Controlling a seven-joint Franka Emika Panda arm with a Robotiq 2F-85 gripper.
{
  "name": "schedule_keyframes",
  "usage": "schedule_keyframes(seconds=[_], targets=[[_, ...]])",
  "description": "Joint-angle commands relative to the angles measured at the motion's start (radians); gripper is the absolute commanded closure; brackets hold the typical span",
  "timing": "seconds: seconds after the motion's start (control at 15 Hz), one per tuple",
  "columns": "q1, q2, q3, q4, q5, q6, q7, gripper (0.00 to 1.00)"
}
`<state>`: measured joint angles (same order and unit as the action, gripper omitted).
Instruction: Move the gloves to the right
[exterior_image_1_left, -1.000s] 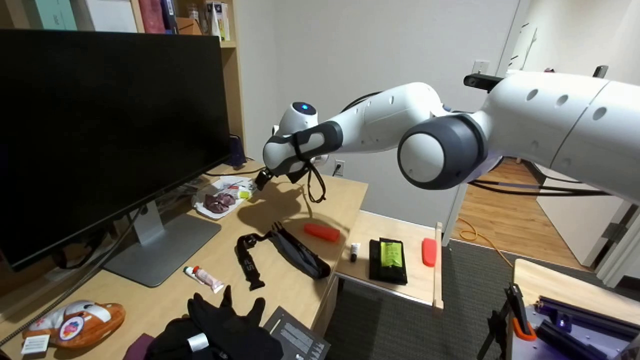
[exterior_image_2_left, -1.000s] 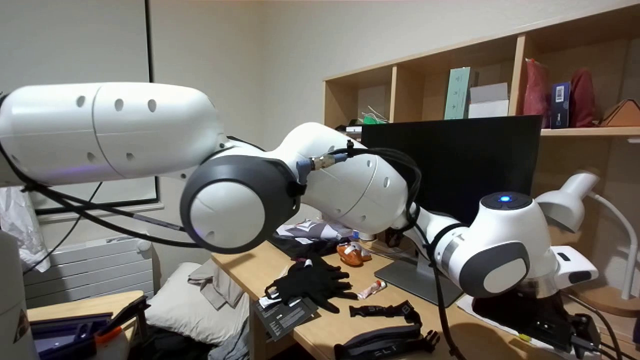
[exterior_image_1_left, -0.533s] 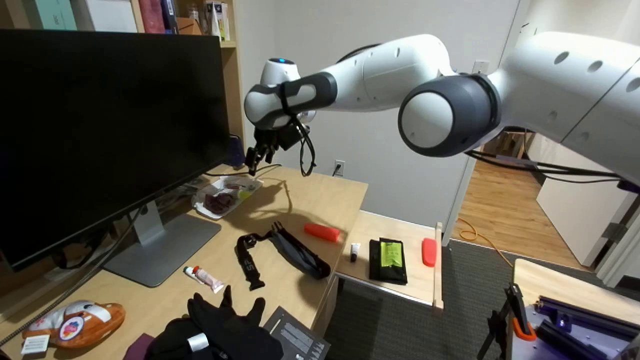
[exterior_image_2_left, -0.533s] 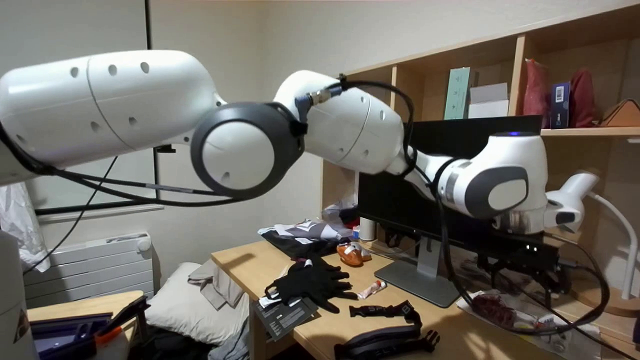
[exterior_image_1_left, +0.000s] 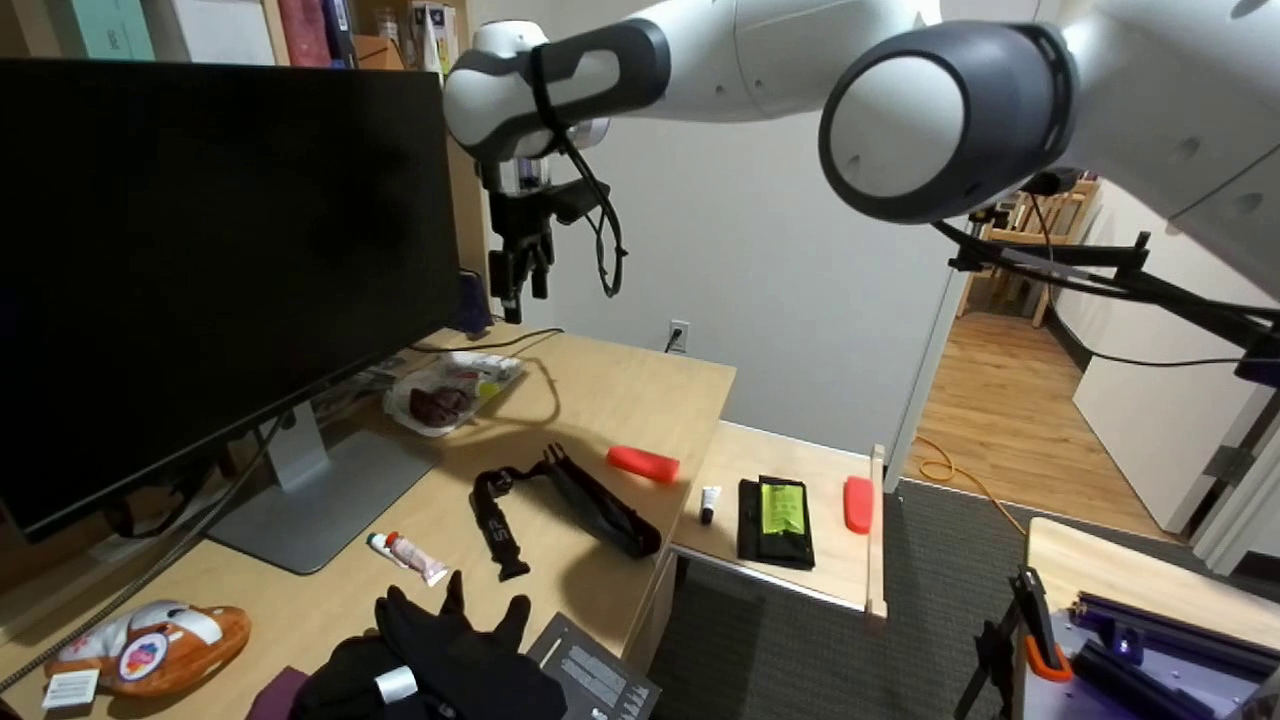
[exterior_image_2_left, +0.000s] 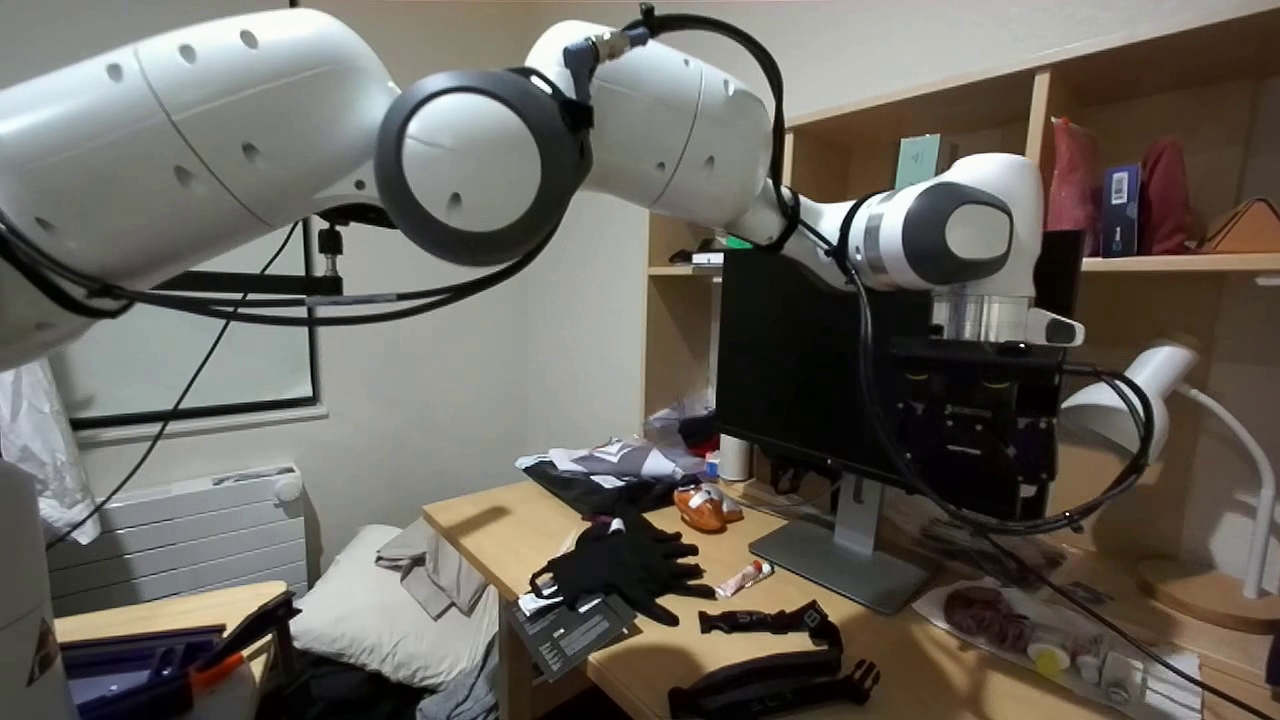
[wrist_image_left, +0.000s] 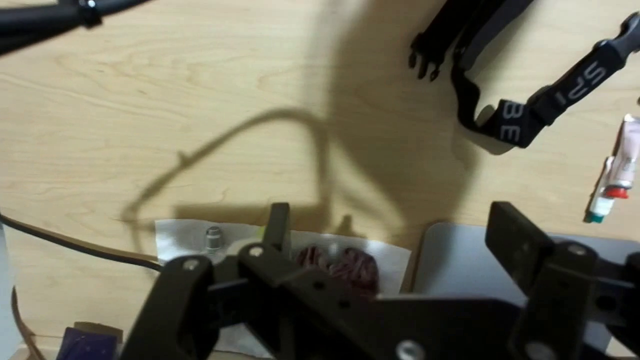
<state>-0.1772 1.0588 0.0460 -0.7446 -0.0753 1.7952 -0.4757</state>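
Arm (exterior_image_2_left: 660, 120) has climbed higher above the desk (exterior_image_2_left: 500, 510) since a second ago; gloves (exterior_image_2_left: 620, 565) haven't budged. Left to right: those lie by the desk edge opposite the monitor (exterior_image_2_left: 790, 350), probably light, floppy, grippy and tough. I'd pinch the thick palm area, not the thin ends. Then the gripper (wrist_image_left: 390, 220), high toward the desk edge nearest the lamp (exterior_image_2_left: 1155, 372), fingers (wrist_image_left: 517, 245) spread wide, holding nothing.

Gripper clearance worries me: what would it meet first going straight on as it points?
Pointing down, the gripper would likely meet the desk beside the white tray first, though depth is unclear.
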Motion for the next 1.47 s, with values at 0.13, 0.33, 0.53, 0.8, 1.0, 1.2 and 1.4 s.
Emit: schedule_keyframes(seconds=[0.13, 0.33, 0.53, 0.8, 1.0, 1.2, 1.4], targets=[[0.019, -0.030, -0.004, -0.043, -0.012, -0.015, -0.004, 0.00], [0.019, -0.021, -0.012, -0.038, -0.010, -0.051, -0.011, 0.00], [0.009, -0.022, -0.002, -0.101, 0.001, -0.068, -0.027, 0.00], [-0.010, -0.080, 0.011, -0.314, -0.004, 0.015, -0.087, 0.00], [-0.015, -0.125, 0.015, -0.466, -0.017, 0.140, -0.167, 0.00], [-0.030, -0.161, 0.039, -0.603, -0.001, 0.360, -0.265, 0.00], [-0.048, -0.208, 0.081, -0.747, 0.015, 0.563, -0.354, 0.00]])
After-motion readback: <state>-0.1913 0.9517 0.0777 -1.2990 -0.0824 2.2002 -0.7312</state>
